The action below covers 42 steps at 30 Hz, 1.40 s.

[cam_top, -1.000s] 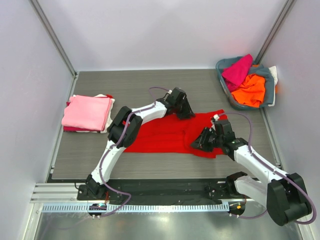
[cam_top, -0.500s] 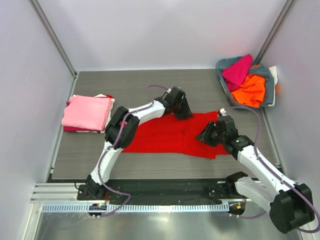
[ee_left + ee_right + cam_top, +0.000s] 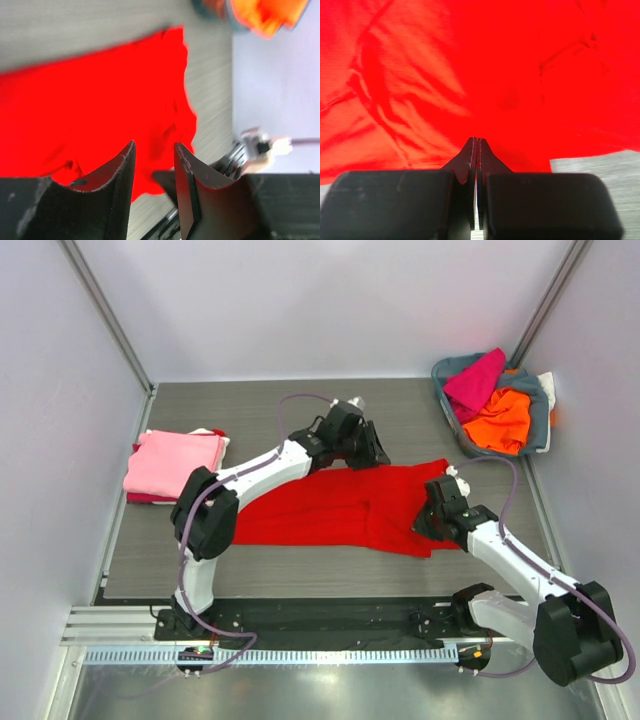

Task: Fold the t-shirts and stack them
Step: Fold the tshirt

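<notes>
Top external view showed a grey wood-grain table (image 3: 250, 410) inside pale walls, with two white and black arms reaching in from the near edge. A bright red t-shirt (image 3: 340, 510) lay spread flat across the middle of the table, its length running left to right, with some wrinkles near its right end.

The left gripper (image 3: 372, 452) sat at the far edge of the red shirt, about midway along it. In the left wrist view its two dark fingers (image 3: 120, 170) stood apart with a clear gap, nothing between them, and the red cloth (image 3: 100, 100) lay beyond.

The right gripper (image 3: 424, 523) was over the shirt's right end. In the right wrist view its fingers (image 3: 470, 155) were pressed tightly together, with red fabric (image 3: 520, 75) filling the picture past them. I could not tell whether the tips touched the cloth.

At the table's left edge lay a folded stack, a pink t-shirt (image 3: 175, 462) on top with white and darker pink edges showing beneath. In the far right corner stood a grey-blue basket (image 3: 541, 412) holding a crumpled magenta t-shirt (image 3: 475, 380) and an orange t-shirt (image 3: 497, 420).
</notes>
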Motion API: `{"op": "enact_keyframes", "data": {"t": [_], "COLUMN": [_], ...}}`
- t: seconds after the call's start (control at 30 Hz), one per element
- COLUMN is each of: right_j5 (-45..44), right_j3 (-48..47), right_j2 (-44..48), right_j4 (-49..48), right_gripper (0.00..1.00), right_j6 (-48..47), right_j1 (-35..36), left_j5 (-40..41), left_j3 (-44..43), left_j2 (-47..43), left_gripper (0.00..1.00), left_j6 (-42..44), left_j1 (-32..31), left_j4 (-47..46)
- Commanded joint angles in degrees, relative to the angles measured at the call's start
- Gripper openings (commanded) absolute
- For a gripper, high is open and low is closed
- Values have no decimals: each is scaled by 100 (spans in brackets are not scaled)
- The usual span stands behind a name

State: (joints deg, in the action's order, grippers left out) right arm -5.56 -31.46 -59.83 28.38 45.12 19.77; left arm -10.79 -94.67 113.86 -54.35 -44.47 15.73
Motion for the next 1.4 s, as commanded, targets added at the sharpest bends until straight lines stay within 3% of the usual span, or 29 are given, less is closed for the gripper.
{"op": "enact_keyframes", "data": {"t": [0.0,0.2,0.37,0.5,0.73,1.03,1.37], "right_j5": [-340,-813,-1184,-1324,-1325,-1316,-1360], "right_j3": [26,-9,70,149,53,166,184], "right_j2": [120,586,1165,1456,1308,1360,1395], "right_j4": [106,404,528,493,519,519,546], "right_gripper": [1,2,3,4,4,4,4], "right_j6": [163,198,453,506,339,418,410], "right_j1": [27,18,18,18,18,18,18], "left_j5": [-55,252,428,718,455,367,209], "left_j3": [457,1749,2505,2735,2656,2585,2647], "left_j2": [-153,-969,-1323,-1341,-945,-576,-488], "left_gripper": [38,48,49,50,48,44,24], "left_j6": [135,100,-84,-278,-410,-480,-568], "left_j1": [-307,-527,-966,-1257,-1292,-1310,-1336], "left_j4": [53,62,106,62,-324,-491,-755]}}
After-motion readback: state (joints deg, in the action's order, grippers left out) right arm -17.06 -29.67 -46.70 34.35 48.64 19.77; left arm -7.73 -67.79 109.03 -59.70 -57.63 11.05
